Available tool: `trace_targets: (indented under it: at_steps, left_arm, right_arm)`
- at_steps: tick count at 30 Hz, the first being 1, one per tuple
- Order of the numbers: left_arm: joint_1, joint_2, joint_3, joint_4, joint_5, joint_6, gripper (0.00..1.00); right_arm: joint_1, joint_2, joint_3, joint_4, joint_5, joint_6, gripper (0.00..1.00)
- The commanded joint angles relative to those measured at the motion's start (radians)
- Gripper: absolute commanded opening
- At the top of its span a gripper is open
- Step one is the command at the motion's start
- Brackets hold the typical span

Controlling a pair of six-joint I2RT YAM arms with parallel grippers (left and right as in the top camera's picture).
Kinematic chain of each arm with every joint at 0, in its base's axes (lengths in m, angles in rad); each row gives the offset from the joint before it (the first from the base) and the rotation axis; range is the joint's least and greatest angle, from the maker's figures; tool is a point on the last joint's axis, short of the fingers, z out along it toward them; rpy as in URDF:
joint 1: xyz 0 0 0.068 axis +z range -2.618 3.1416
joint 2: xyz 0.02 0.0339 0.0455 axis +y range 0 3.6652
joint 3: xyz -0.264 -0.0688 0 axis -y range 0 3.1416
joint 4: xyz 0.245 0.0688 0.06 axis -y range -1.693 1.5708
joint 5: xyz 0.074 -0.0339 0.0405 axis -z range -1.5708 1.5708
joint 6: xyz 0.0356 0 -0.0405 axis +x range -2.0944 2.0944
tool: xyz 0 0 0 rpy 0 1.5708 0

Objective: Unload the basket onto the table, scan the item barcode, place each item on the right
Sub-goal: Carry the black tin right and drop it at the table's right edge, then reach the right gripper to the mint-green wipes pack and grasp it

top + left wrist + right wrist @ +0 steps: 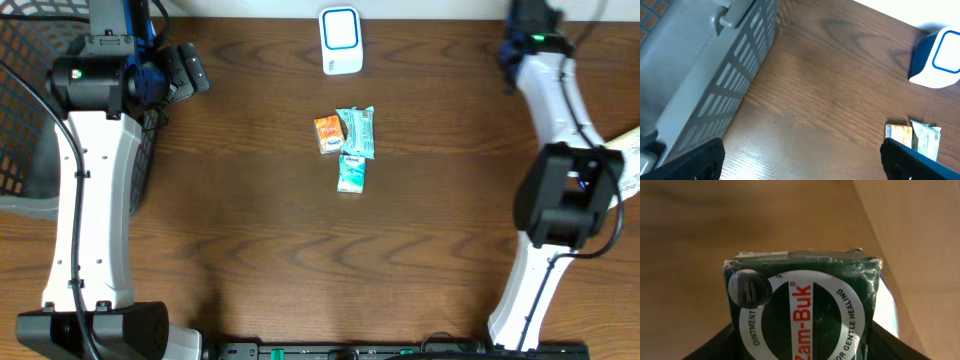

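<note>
R hand (pixel 800 347) grips the green Zam-Buk box (pixel 800 305) by the tabletop's right edge, well apart from the scanner (pixel 340 40). L hand (pixel 800 162) wide, empty, near the basket (pixel 715 75). Step, prob.: box picked, not yet scanned. Next: carry to scanner, turn barcode side (not visible) to its window.

A dark green cardboard box (pixel 800 310), its white oval label reading "Zam-Buk" facing the camera, sits upright between the fingers of the right gripper (pixel 800 352). The white, blue-faced barcode scanner (pixel 340 40) stands at the middle of the table (pixel 250 250)'s far edge.
</note>
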Motion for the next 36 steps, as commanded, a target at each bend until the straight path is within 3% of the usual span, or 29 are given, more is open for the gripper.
trace_targets:
  at_steps: [1,6,11,16,20,28,32,36]
  left_arm:
    - [-0.001,0.0,0.003,-0.003,-0.016,-0.002,0.98]
    - [-0.001,0.0,0.003,-0.003,-0.016,-0.002,0.98]
    - [-0.001,0.0,0.003,-0.003,-0.016,-0.002,0.98]
    - [-0.001,0.0,0.003,-0.003,-0.016,-0.002,0.98]
    - [-0.001,0.0,0.003,-0.003,-0.016,-0.002,0.98]
    - [-0.001,0.0,0.003,-0.003,-0.016,-0.002,0.98]
    - [-0.001,0.0,0.003,-0.003,-0.016,-0.002,0.98]
    - [-0.001,0.0,0.003,-0.003,-0.016,-0.002,0.98]
  right_arm:
    - [-0.069,-0.025,0.007,-0.042,-0.021,0.113,0.58]
    - [-0.167,-0.025,0.006,-0.099,-0.105,0.115,0.58]
    - [-0.228,-0.025,0.0,-0.124,-0.14,0.153,0.72]
    - [-0.242,-0.024,-0.003,-0.141,-0.161,0.177,0.76]
    - [-0.237,-0.025,-0.003,-0.142,-0.328,0.17,0.89]
    - [-0.18,-0.024,-0.003,-0.133,-1.013,0.142,0.85]
    - [-0.104,-0.025,-0.003,-0.12,-1.208,0.142,0.82]
    - [0.011,-0.022,-0.004,-0.123,-1.19,0.141,0.59]
